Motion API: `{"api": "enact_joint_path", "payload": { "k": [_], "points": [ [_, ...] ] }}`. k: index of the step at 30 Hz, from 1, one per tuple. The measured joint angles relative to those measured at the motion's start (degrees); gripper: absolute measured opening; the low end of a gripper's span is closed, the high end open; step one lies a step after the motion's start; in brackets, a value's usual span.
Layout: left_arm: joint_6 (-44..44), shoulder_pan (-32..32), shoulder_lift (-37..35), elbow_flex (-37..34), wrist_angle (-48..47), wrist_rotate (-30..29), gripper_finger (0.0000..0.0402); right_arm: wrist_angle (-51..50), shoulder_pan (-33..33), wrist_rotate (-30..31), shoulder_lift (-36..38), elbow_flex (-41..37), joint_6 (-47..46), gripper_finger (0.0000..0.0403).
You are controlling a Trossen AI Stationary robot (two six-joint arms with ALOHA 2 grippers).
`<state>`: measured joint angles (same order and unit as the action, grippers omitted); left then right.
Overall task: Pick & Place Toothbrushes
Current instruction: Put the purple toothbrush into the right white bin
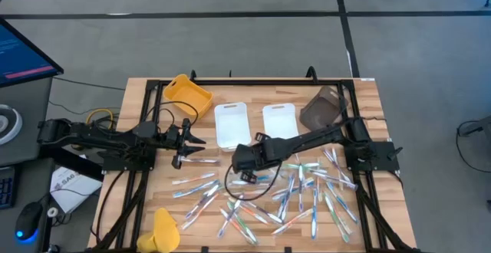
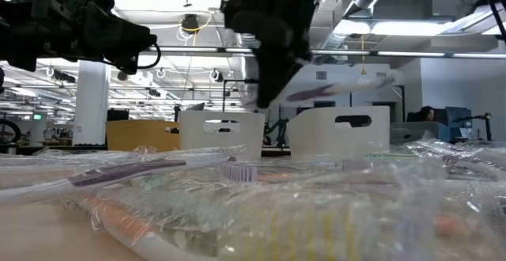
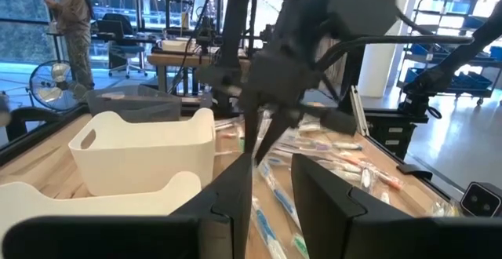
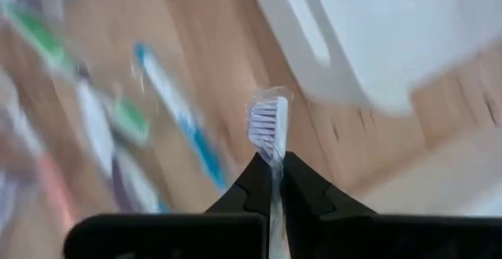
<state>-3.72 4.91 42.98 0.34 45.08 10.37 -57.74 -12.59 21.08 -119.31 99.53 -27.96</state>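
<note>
- Right gripper (image 4: 272, 182) fingers (image 4: 302, 192) pinch a wrapped white-bristled toothbrush (image 4: 268, 125); its handle is hidden between them.
- Just beyond: white plastic handled tray (image 4: 392, 31), blurred.
- Left gripper (image 3: 271, 192) fingers stand slightly apart, seemingly empty.

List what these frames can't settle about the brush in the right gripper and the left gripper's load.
- Right gripper is shut on a toothbrush; its handle is hidden behind the fingers in the right wrist view, blurred in the low view.
- Left gripper: not in doubt; it looks empty in the high view.
- White trays: look empty from above.
</note>
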Motion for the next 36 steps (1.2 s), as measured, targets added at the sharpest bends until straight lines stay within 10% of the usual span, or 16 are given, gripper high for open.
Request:
{"api": "enact_joint_path", "payload": {
  "k": [9,23,36],
  "points": [
    [0.0,0.0,0.0,0.0,-0.1,0.0,0.0086,-32.8,-4.9,-0.7,0.1,5.1,-23.1,0.0001],
    [0.0,0.0,0.0,0.0,-0.1,0.0,0.0086,-32.3,-3.3,-9.8,0.1,-0.3,-29.6,0.0001],
    [0.0,0.0,0.0,0.0,-0.1,0.0,0.0086,-29.3,6.6,-4.1,0.1,-2.5,-22.2,0.0001]
  ]
}}
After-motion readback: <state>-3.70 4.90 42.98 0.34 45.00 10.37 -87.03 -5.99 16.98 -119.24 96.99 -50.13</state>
